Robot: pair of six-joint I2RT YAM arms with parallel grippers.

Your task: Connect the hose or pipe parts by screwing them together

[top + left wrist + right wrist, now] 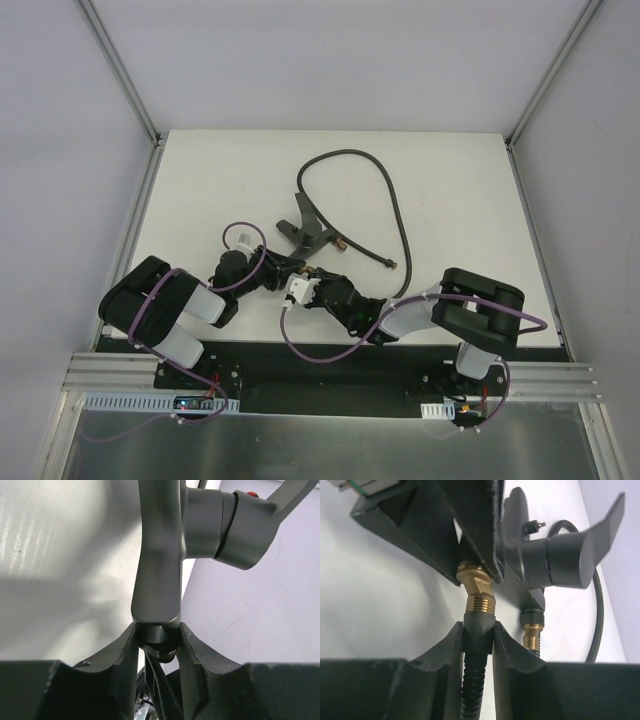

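Observation:
The forked fitting [303, 234] is held up over the table's middle; in the left wrist view its grey body [157, 555] rises from my left gripper [157, 640], which is shut on its lower dark collar. My right gripper [479, 632] is shut on the hose's dark end nut [480, 625], which butts against one brass threaded tip [479, 592] of the fitting. The second brass tip [532, 630] stands bare to the right. The ribbed hose [472, 690] runs back between the right fingers. From above, the hose [395, 205] loops across the far table and the two grippers [283, 268] [310, 287] meet nose to nose.
The hose's other end [388, 264] lies loose on the white table [200, 200], right of the fitting. Purple arm cables [320, 350] hang near the front edge. Aluminium posts [140, 110] and grey walls border the table on both sides.

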